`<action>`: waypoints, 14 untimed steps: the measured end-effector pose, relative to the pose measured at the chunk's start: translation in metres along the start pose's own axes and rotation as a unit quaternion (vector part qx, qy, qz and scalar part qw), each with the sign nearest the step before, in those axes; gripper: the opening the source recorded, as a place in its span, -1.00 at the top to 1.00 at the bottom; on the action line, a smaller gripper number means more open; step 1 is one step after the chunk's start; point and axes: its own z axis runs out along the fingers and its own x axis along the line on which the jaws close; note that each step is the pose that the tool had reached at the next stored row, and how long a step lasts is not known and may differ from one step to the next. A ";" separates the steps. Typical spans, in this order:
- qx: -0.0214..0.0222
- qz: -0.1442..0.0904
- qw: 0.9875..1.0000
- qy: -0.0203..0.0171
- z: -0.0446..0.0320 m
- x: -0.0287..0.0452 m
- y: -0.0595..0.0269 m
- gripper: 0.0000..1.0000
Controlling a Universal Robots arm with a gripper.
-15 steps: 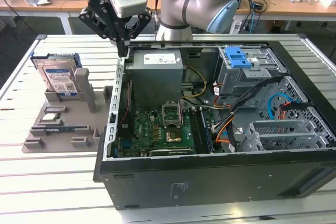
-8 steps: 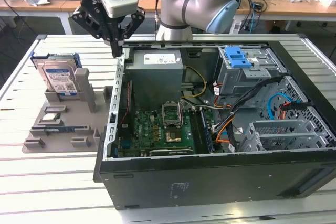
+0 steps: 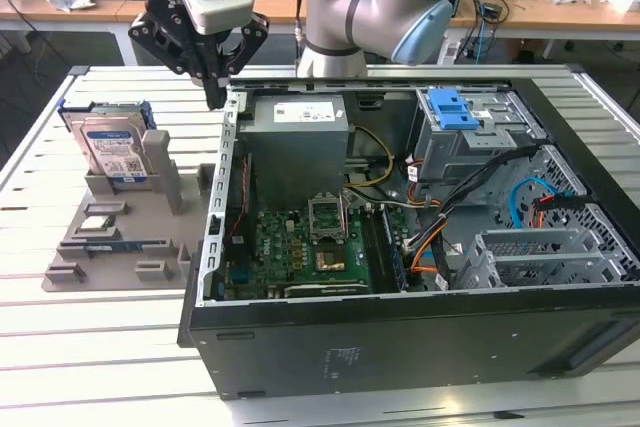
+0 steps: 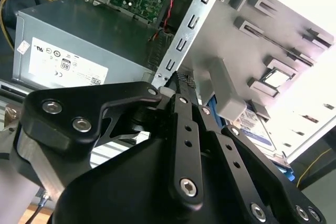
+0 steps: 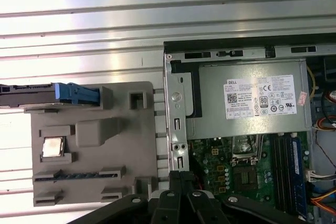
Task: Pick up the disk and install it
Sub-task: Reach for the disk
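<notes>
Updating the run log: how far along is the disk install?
Nothing done yet: the disk stands in its grey holder on the exterior view's left. In hand: nothing; the gripper is shut and empty, above the edge of the case beside the holder. Left: pickup and seating in the drive cage.
</notes>
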 end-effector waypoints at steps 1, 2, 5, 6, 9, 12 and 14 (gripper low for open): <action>0.000 0.000 1.000 0.000 0.0000 0.0010 -0.0001 0.79; 0.000 0.000 1.000 0.000 0.0000 0.0023 -0.0002 0.79; 0.000 0.000 1.000 0.000 -0.0002 0.0069 -0.0005 0.79; 0.000 0.000 1.000 0.000 -0.0002 0.0084 -0.0006 0.79; 0.000 0.000 1.000 0.000 -0.0003 0.0120 -0.0009 0.79; 0.000 0.000 1.000 0.000 -0.0004 0.0160 -0.0012 0.79; 0.000 0.000 1.000 0.000 -0.0005 0.0208 -0.0015 0.79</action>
